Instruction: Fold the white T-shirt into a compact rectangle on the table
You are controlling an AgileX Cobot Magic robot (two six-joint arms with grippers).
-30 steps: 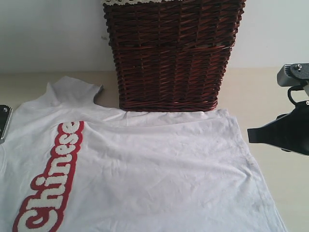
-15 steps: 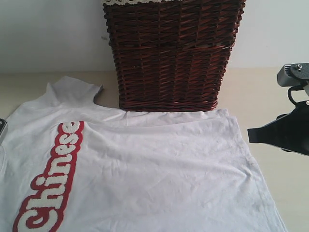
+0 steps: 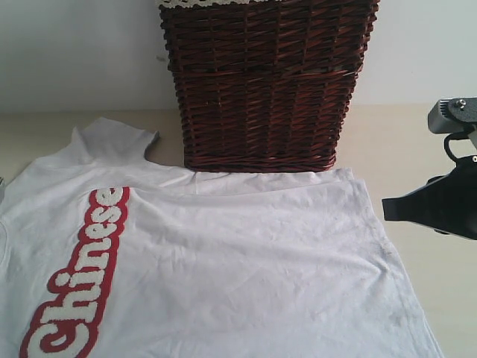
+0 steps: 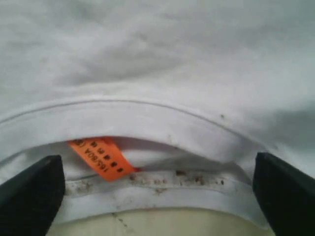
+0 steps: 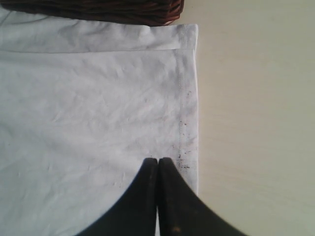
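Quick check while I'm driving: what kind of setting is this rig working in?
Probably a staged laundry-folding bench rather than a home: a pale beige table against a plain white wall, a dark wicker basket, and the white T-shirt spread flat.

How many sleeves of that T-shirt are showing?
1: one sleeve lies flat on the table, just left of the basket in the exterior view. The other sleeve is out of frame.

For me this looks like a lab test station: a pale beige table stands against a blank white wall, and one dark wicker basket is placed at the wall.
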